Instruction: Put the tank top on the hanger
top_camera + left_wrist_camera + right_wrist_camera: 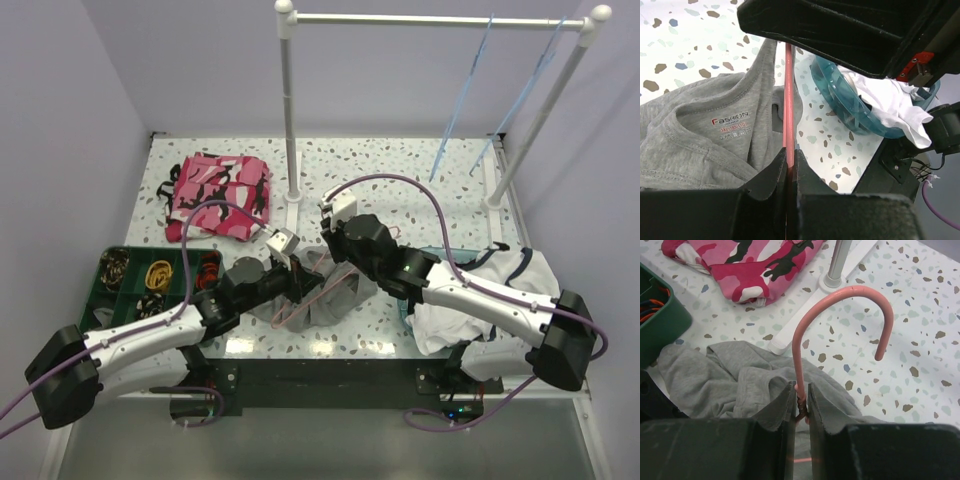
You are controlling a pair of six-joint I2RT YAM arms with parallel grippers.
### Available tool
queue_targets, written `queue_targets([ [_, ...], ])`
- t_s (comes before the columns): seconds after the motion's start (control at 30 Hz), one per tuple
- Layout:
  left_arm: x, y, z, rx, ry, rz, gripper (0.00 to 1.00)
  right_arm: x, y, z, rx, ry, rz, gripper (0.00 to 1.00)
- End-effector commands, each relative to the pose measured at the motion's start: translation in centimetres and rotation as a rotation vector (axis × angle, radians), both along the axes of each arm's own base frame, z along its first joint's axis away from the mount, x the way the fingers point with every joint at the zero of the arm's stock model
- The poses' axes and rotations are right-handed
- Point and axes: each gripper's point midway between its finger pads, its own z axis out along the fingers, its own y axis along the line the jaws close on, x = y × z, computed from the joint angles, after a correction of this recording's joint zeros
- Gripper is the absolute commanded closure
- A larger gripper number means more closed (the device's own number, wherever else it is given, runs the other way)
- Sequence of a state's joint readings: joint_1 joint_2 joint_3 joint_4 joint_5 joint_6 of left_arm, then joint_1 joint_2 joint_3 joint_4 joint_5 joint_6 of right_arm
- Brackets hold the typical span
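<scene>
Most of the tank top (715,375) lies bunched on the bench (920,340) just below and left of the right gripper (801,397), which is clamped on the neck of the hanger (845,290) under the hook. The left gripper (789,167) is pinched shut on one of its wire sides, with the neckline label (730,127) just to its left. With both grippers on one thin wire, I judge that pulling out of step could bend it or slip it from a pinch, and the loose cloth could slide off or drag; whether a strap is over the wire I cannot tell.
</scene>
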State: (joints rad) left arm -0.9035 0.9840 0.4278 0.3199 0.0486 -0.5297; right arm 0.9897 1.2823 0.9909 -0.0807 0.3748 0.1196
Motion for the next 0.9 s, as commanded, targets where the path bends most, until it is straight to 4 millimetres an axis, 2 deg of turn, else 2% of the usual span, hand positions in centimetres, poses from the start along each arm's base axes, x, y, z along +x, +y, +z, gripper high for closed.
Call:
queue_targets([
  [0.0,0.4,-0.7,2.3,-0.072,-0.062,-0.012,0.99,0.7,0.3,1.1,0.005,-0.045,-0.013,1.00],
  [0.2,0.7,-0.5,2.3,-0.064,-0.045,0.017,0.68,0.9,0.0,0.5,-0.044,-0.057,-0.009,1.00],
  [0.27,0.8,-0.4,2.5,-0.067,-0.044,0.026,0.65,0.9,-0.2,0.3,-0.061,-0.062,-0.010,1.00],
  [0.3,0.9,-0.3,2.4,-0.059,-0.034,0.034,0.60,1.0,-0.3,0.1,-0.067,-0.062,-0.013,1.00],
  [0.43,0.8,0.2,2.4,-0.055,-0.013,0.053,0.49,1.2,-0.7,-0.2,-0.081,-0.067,-0.037,1.00],
  [0.7,0.1,1.0,2.4,-0.028,0.008,0.054,0.46,1.8,-0.8,-0.8,-0.076,-0.060,-0.087,1.00],
  [0.73,0.3,1.6,3.1,-0.037,-0.007,0.082,0.46,1.8,-0.8,-1.0,-0.080,-0.057,-0.098,1.00],
  [0.8,0.5,2.6,2.8,-0.018,0.012,0.132,0.46,2.1,-1.1,-0.8,-0.081,-0.061,-0.126,1.00],
  [0.83,0.7,3.0,3.6,-0.029,0.005,0.154,0.46,2.2,-1.2,-0.9,-0.080,-0.057,-0.140,1.00],
  [0.87,0.7,3.6,2.9,0.002,0.030,0.179,0.46,2.3,-1.3,-0.9,-0.080,-0.054,-0.149,1.00],
])
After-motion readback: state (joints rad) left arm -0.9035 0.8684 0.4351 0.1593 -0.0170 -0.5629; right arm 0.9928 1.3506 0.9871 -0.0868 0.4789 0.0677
